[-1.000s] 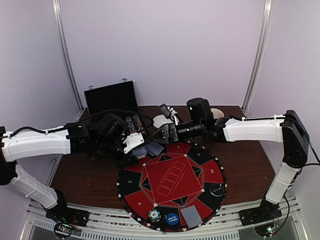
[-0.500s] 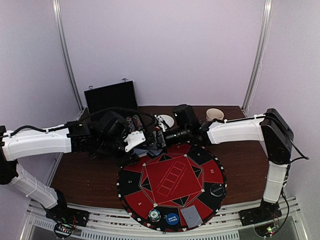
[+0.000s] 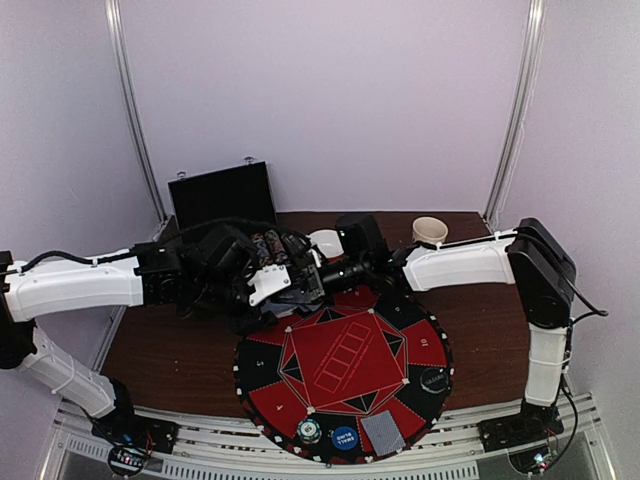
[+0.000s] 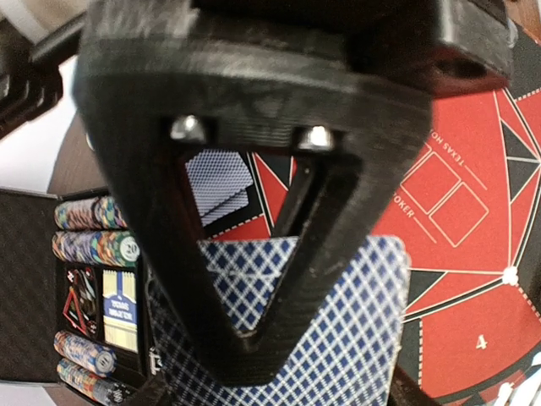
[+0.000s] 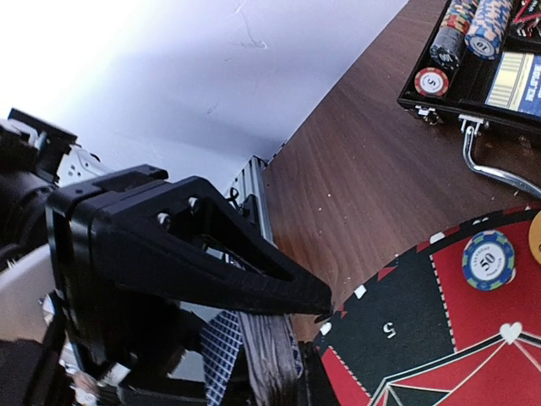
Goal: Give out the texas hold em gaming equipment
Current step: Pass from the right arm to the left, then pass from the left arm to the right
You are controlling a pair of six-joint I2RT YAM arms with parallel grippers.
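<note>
my left gripper (image 3: 284, 284) is clamped on small playing cards with blue-checked backs (image 4: 338, 338), over the far-left rim of the round red-and-black numbered mat (image 3: 340, 365). the right gripper (image 3: 318, 278) sits just beside it (i cannot tell how wide its jaws are). a round blue-and-white 50 chip (image 5: 489, 260) lies on the mat.

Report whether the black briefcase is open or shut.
Open. The briefcase lid stands upright in the top view, and both wrist views show chip rows lying exposed inside.

There are two arms (image 3: 80, 285) (image 3: 460, 265), one mat (image 3: 345, 365), one briefcase (image 3: 222, 198), one cup (image 3: 430, 229) and two discs (image 3: 308, 432) (image 3: 343, 437) (image 3: 432, 380) on the mat's near edge.
</note>
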